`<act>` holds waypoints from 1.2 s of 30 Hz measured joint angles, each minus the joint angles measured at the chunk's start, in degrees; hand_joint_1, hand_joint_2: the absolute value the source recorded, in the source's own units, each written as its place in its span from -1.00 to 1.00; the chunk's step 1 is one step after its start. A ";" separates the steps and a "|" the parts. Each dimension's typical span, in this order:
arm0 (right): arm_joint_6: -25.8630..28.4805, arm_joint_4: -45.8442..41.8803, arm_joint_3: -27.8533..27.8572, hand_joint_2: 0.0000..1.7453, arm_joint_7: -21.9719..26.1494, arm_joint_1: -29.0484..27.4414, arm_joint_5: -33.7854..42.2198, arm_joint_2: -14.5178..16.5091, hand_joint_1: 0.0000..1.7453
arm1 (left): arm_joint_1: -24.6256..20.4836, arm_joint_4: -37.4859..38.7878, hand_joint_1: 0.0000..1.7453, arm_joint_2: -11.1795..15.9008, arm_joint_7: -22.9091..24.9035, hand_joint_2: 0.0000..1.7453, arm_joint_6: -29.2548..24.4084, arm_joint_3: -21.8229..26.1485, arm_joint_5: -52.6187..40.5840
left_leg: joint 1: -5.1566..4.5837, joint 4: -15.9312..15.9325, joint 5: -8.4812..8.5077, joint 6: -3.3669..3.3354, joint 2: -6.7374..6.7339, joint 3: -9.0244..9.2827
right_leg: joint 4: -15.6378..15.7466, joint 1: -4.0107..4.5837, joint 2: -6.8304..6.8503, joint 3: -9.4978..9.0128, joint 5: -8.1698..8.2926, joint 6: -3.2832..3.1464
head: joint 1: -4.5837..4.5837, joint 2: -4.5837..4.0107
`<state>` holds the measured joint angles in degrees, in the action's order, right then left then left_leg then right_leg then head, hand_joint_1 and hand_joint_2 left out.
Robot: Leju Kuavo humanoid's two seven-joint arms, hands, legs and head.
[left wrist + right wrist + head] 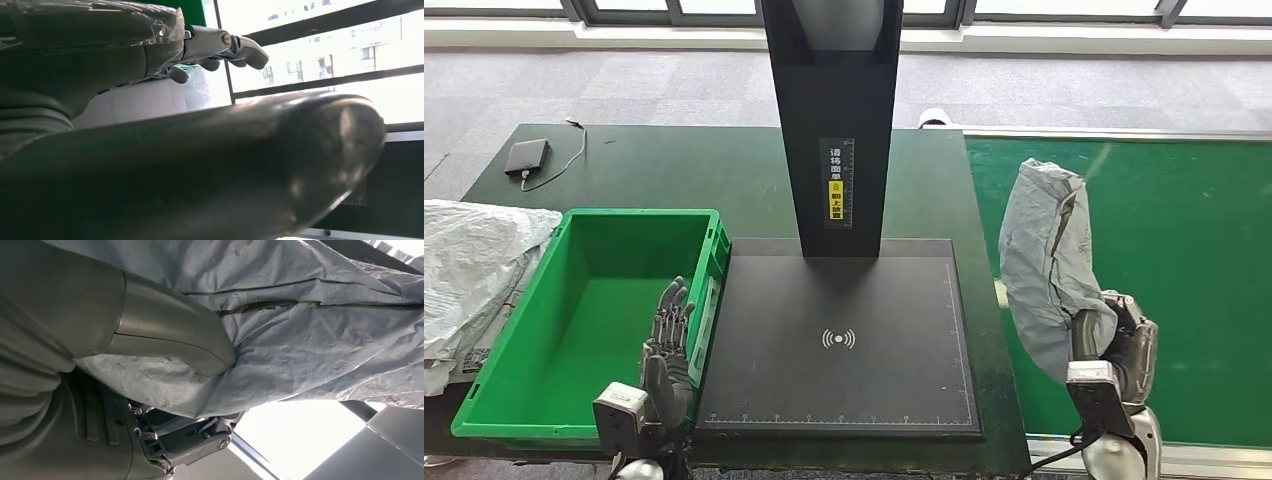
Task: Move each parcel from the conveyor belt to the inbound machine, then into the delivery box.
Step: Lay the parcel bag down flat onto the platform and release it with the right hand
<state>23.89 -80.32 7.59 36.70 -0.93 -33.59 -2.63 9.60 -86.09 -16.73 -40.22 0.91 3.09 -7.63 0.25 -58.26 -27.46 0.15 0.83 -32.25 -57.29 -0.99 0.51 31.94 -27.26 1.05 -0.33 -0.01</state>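
Right hand [1114,345]: fingers wrapped round the grey parcel [1046,260], held upright above them, lifted for the scanner pad [839,340].
Left hand [667,345]: fingers spread, holding nothing, beside the green box [574,300].

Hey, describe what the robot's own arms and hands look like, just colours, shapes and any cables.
Both arms end in silver, rounded wrist sections. The left hand has dark grey, slender, segmented fingers with metal links, and a boxy silver block at the wrist. The right hand is dark grey too, with a thick smooth grey thumb and a ribbed grey cover. A thin black cable runs beside the right wrist.
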 joint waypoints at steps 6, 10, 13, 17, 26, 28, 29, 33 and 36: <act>-0.91 12.91 -9.66 1.00 -1.07 8.80 -6.58 4.08 1.00 | -0.22 -2.23 -1.00 0.07 -0.02 -1.00 -9.92 -2.02 1.53 | 0.19 0.06 -0.05 0.22 -0.86 -0.03 | -0.03 0.19 -0.78 0.16 0.19 -0.27 | 0.00 0.00; 2.19 27.43 -16.10 1.00 0.82 13.78 -5.55 8.43 1.00 | 1.03 -7.90 -1.00 -0.60 -0.06 -1.00 -25.66 -4.79 3.87 | 0.24 0.06 0.15 0.38 -0.61 0.09 | -0.15 0.23 -0.65 0.27 0.29 -0.36 | 0.03 0.00; 1.40 34.60 -19.00 1.00 0.88 16.76 -4.30 9.60 1.00 | 2.88 -12.74 -1.00 -0.83 -0.07 -1.00 -35.27 -6.09 3.76 | 0.26 0.06 0.16 0.41 -0.53 0.04 | -0.18 0.24 -0.59 0.32 0.26 -0.39 | 0.01 0.01; 0.17 40.75 -20.82 1.00 0.74 19.57 -3.24 10.29 1.00 | 4.67 -18.97 -1.00 -1.74 -0.07 -1.00 -40.34 -6.50 0.82 | 0.25 0.06 0.15 0.42 -0.55 0.01 | -0.15 0.24 -0.61 0.35 0.26 -0.39 | 0.00 0.00; -0.10 45.83 -21.70 1.00 0.78 22.20 -3.09 11.15 1.00 | 5.86 -24.82 -1.00 -2.12 -0.07 -1.00 -40.66 -6.21 -0.39 | 0.26 0.06 0.20 0.48 -0.56 0.05 | -0.13 0.25 -0.62 0.33 0.33 -0.43 | 0.00 0.00; -0.14 46.36 -22.05 1.00 0.76 22.53 -3.15 11.35 1.00 | 5.97 -25.39 -1.00 -2.16 -0.07 -1.00 -40.66 -6.10 -0.87 | 0.26 0.06 0.22 0.50 -0.56 0.05 | -0.13 0.25 -0.63 0.33 0.35 -0.43 | 0.00 0.01; -0.17 46.63 -22.17 1.00 0.73 22.70 -3.19 11.47 1.00 | 6.00 -25.52 -1.00 -2.18 -0.06 -1.00 -40.66 -6.06 -1.08 | 0.26 0.06 0.23 0.50 -0.56 0.05 | -0.13 0.25 -0.63 0.33 0.36 -0.43 | 0.00 0.01; -0.29 47.55 -22.53 1.00 0.21 23.38 -3.20 12.11 1.00 | 6.00 -25.24 -1.00 -2.21 -0.03 -1.00 -40.66 -6.04 -0.89 | 0.26 0.06 0.24 0.51 -0.56 0.05 | -0.14 0.26 -0.63 0.35 0.39 -0.45 | 0.00 0.00; -0.33 48.10 -22.87 1.00 0.19 23.76 -3.34 12.61 1.00 | 5.93 -24.56 -1.00 -2.26 -0.02 -1.00 -40.66 -6.04 -0.84 | 0.26 0.06 0.24 0.51 -0.56 0.04 | -0.15 0.26 -0.64 0.38 0.39 -0.46 | 0.00 0.01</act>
<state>23.56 -32.22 -15.27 36.89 22.83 -36.93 9.97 15.53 -110.65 -18.99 -40.24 -39.76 -2.95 -8.46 0.51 -58.20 -27.22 0.66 0.26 -32.21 -57.44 -0.73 -0.13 32.32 -26.87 0.59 -0.33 0.00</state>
